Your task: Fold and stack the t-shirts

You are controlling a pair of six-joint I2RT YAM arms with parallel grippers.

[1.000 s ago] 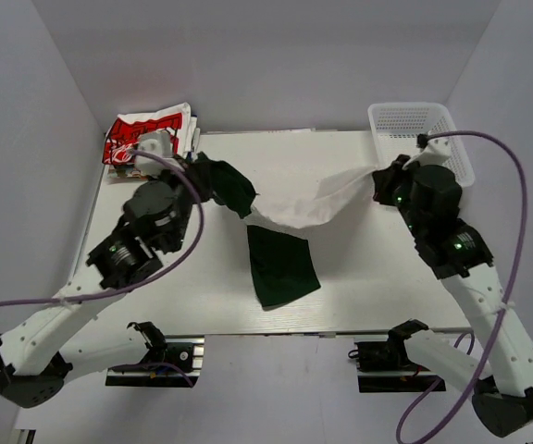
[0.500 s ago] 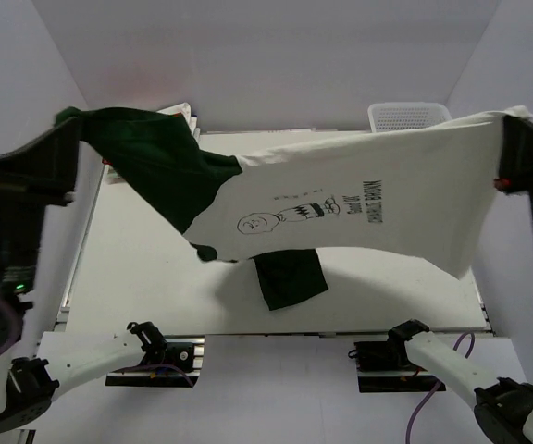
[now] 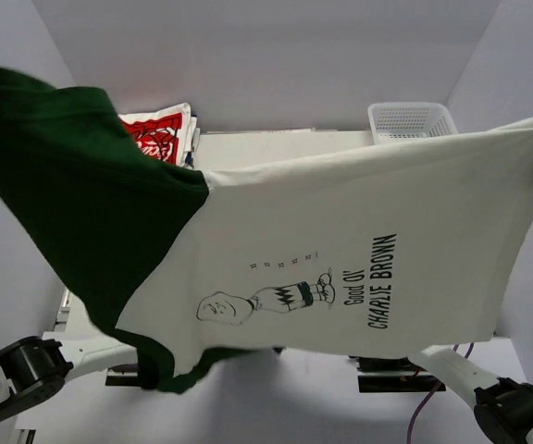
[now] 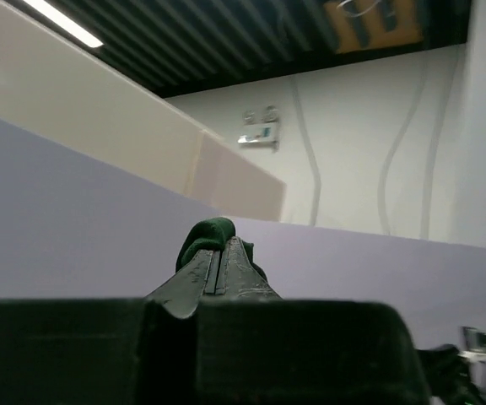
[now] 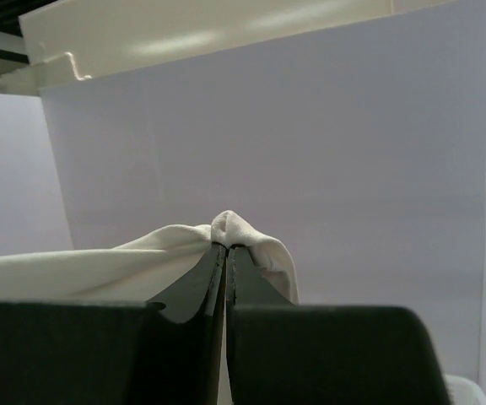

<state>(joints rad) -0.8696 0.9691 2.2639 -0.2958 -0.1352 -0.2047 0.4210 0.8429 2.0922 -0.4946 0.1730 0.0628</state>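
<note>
The Charlie Brown tee (image 3: 340, 250), white with dark green sleeves (image 3: 72, 185), hangs spread out high in the air close to the top camera and hides most of the table. My left gripper (image 4: 216, 246) is shut on a fold of green sleeve (image 4: 202, 234). My right gripper (image 5: 227, 246) is shut on the white hem (image 5: 234, 228). Both grippers are out of sight in the top view, past the shirt's left and right ends. The folded tees (image 3: 160, 129), the top one white with red print, lie at the table's back left.
A white mesh basket (image 3: 410, 118) stands at the back right corner. The arm bases (image 3: 26, 365) show below the shirt at the near edge. Grey enclosure walls stand on both sides and behind.
Both arms have lifted the shirt from the table and pulled it apart; it went from a bunched strip to a flat sheet held high toward the camera.
</note>
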